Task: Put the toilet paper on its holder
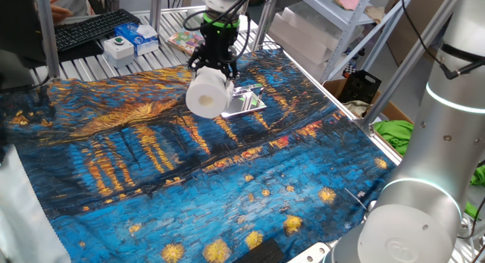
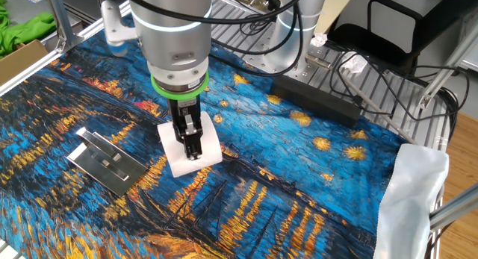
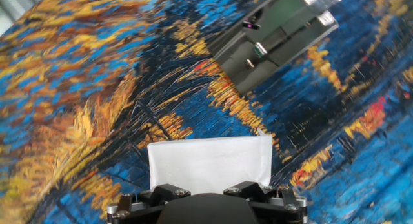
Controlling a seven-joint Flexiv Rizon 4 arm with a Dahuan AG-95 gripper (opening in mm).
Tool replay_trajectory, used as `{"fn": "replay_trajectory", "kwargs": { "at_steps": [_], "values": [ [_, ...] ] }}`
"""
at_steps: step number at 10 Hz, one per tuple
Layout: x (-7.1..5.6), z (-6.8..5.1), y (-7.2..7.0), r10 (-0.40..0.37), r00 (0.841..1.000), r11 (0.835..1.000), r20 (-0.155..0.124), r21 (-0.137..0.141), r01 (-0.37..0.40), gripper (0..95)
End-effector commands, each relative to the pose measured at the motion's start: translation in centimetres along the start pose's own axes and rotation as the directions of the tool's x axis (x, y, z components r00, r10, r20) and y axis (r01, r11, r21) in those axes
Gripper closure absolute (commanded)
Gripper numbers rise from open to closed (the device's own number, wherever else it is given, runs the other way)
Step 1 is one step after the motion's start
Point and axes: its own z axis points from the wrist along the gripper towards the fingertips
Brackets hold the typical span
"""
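The toilet paper [image 1: 208, 95] is a plump white roll held in my gripper [image 1: 214, 68], lifted above the painted cloth with its flat end facing the camera. In the other fixed view the roll [image 2: 190, 148] is clamped between the black fingers [image 2: 193, 133] of my gripper [image 2: 192, 143]. In the hand view the roll [image 3: 210, 161] fills the space just ahead of my gripper [image 3: 210, 195]. The holder [image 1: 248, 98] is a shiny chrome plate lying on the cloth just behind and right of the roll; it also shows in the other fixed view [image 2: 106, 162] and the hand view [image 3: 274, 37].
A blue and orange painted cloth [image 1: 227, 180] covers the table. A white box with a green button [image 1: 119, 45], a keyboard [image 1: 91, 28] and a blue packet [image 1: 144, 34] lie at the back left. Shelving [image 1: 333, 28] stands at the back right. My own arm's base [image 1: 424, 195] stands at the right.
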Motion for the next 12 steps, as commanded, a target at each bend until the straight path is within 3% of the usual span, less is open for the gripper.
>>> {"fn": "replay_trajectory", "kwargs": {
  "at_steps": [1, 9, 12],
  "values": [
    [0.07, -0.02, -0.12, 0.040, 0.999, 0.999, 0.009, 0.003, -0.040, 95.0],
    [0.07, -0.02, -0.12, 0.150, 0.988, 0.988, 0.027, 0.016, -0.150, 95.0],
    [0.07, -0.02, -0.12, 0.166, 0.986, 0.986, 0.022, 0.016, -0.166, 95.0]
  ]
}}
